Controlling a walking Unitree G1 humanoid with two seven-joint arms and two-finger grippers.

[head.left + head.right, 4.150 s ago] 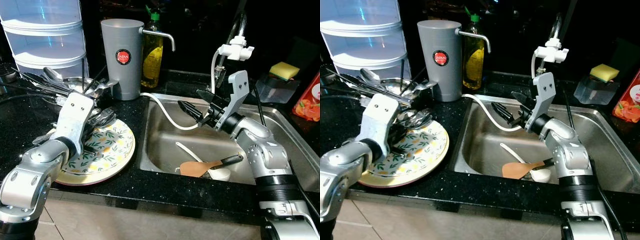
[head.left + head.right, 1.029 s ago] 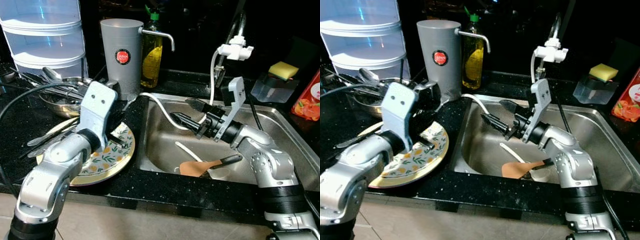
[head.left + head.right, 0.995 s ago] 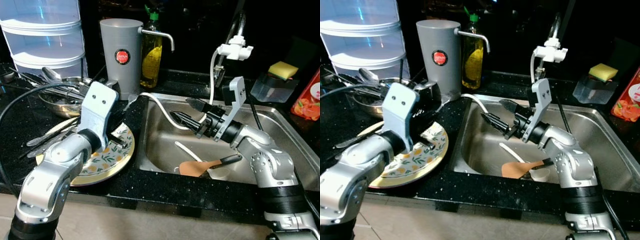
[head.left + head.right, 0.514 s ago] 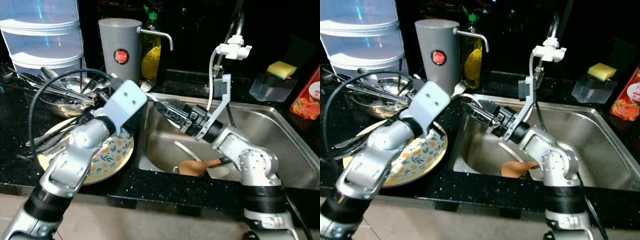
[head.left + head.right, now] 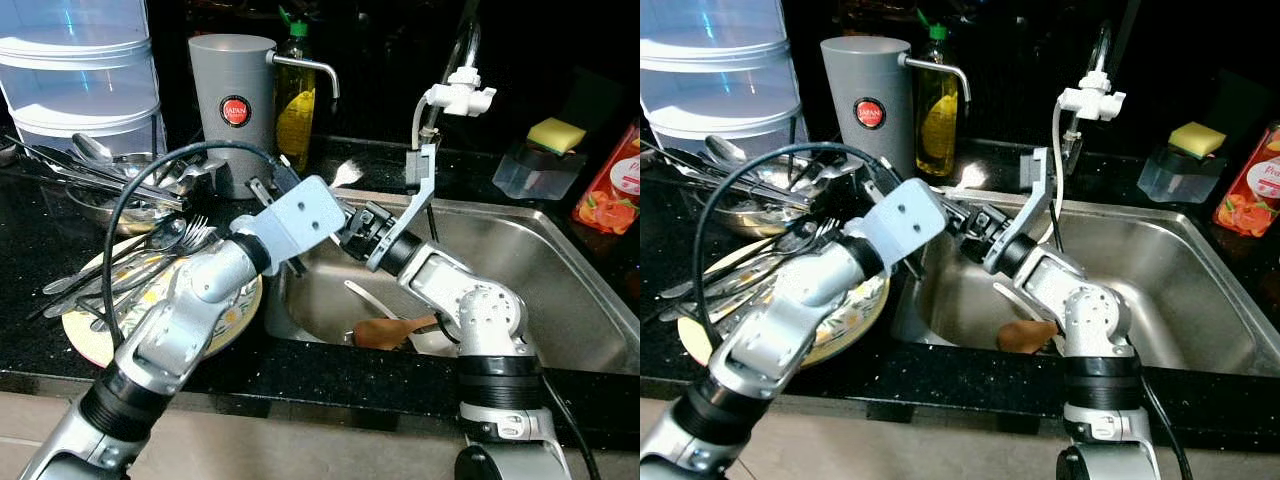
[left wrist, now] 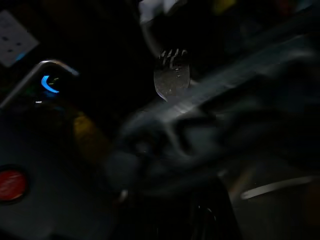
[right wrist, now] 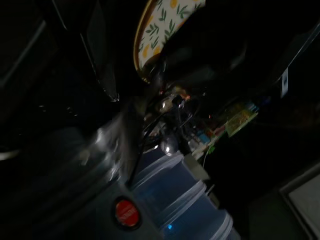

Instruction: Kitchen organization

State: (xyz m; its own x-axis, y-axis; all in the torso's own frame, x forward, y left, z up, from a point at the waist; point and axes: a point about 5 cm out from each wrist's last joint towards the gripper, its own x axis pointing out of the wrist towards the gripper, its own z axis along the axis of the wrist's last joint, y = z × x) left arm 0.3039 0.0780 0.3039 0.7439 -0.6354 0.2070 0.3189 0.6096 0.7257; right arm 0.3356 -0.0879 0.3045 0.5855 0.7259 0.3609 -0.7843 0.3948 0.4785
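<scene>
step: fork [image 5: 346, 173] handoff over sink [image 5: 560, 250] | left gripper [image 5: 275, 190] has it, right gripper [image 5: 350, 232] can't tell | next: right grabs handle

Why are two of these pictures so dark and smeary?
Left wrist view: very dim, streaked with motion blur; a fork stays fairly sharp. Right wrist view: mostly shadow, the floral plate brightest. Both eye views are well lit and crisp.
</scene>
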